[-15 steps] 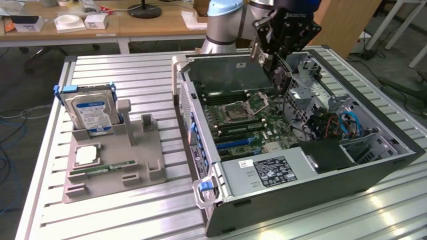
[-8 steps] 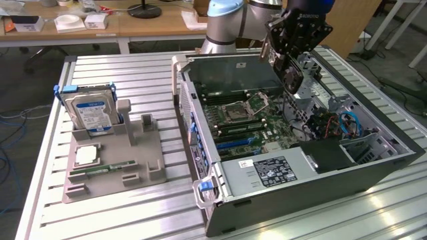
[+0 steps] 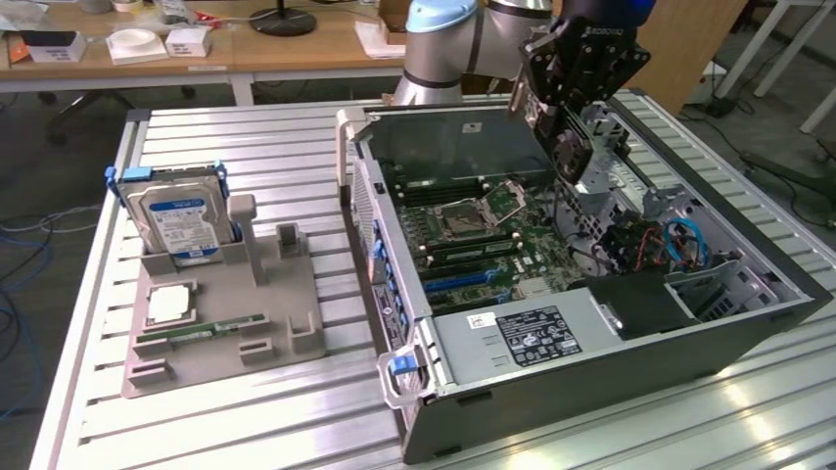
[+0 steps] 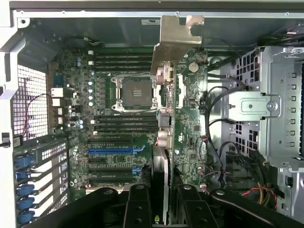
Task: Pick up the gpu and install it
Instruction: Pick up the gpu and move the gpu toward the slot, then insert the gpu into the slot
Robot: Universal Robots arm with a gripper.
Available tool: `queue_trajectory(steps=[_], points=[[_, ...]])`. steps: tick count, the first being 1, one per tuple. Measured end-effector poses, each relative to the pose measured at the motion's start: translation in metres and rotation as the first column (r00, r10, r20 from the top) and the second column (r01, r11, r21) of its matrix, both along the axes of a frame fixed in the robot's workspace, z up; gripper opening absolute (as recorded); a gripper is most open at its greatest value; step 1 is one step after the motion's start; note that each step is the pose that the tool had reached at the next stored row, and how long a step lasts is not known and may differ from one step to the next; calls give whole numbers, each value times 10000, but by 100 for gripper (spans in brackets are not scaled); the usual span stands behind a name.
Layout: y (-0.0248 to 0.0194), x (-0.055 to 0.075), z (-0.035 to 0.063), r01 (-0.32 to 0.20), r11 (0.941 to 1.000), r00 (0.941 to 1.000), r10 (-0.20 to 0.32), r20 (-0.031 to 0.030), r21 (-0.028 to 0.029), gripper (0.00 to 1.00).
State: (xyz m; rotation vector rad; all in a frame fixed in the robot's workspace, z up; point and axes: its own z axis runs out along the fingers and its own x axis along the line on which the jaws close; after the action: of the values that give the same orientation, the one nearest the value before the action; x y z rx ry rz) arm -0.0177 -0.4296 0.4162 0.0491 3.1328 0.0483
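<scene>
- worktop [image 3: 261,147]: ribbed bare-metal slats, silvery, with a soft sheen
- computer case [image 3: 627,382]: dark matt painted shell, dull grey sheet metal inside
- gpu [image 4: 178,35]: smooth, bright bare-metal end bracket
- end effector [image 4: 163,194]: black, smooth, slightly glossy fingers
- holder [image 3: 281,313], at nine o'clock of the case: matt beige-grey plastic
- hard drive [image 3: 183,220]: glossy blue-white label, blue plastic rails

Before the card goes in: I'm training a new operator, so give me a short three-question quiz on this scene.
1. True or false: the end effector grips the gpu over the open computer case.
2. What stands upright in the grey fixture? A. hard drive B. fan C. power supply
3. Fill in: the hard drive's side rails are coloured ____.

Key: 1 true; 2 A; 3 blue.
</scene>
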Motion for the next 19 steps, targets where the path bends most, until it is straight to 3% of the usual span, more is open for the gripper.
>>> queue_trajectory(steps=[13, 19], points=[[0, 0, 0, -94, 9997, 10000, 94, 0, 224, 27], [0, 0, -2, -1042, 9943, 9946, 1042, 0, 225, 27]])
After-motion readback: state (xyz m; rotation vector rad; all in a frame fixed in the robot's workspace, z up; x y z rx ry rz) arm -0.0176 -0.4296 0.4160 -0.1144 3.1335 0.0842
